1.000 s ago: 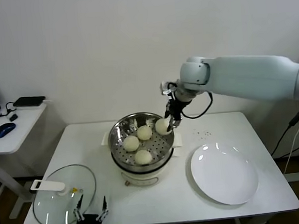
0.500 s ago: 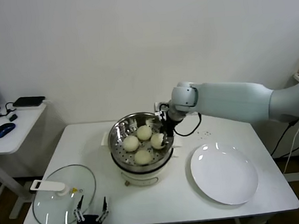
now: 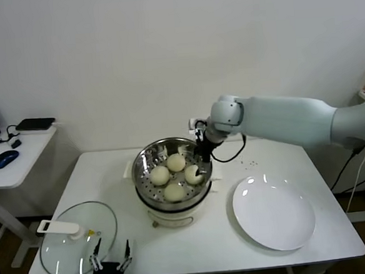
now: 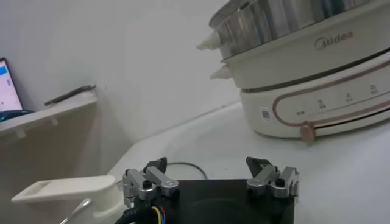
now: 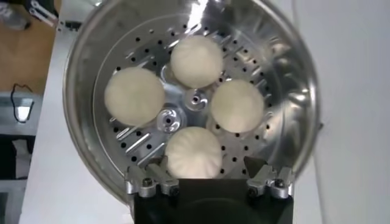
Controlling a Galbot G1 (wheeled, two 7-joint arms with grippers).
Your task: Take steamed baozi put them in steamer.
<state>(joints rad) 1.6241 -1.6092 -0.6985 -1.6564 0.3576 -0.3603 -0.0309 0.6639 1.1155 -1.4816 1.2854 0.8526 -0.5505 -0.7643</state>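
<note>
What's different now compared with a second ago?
The right gripper carried the fourth baozi from above the rim down into the steamer, opened its fingers and let it go. The other three baozi, plate, glass lid and parked left gripper stayed put.

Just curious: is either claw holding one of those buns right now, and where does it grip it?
No. The right gripper is open above the steamer; the left gripper is empty.

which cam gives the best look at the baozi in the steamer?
Right wrist view: it looks straight down into the steamer and shows all four baozi unobstructed. Head view shows them small, partly behind the right gripper. Left wrist view shows only the steamer's outside, no baozi.
</note>
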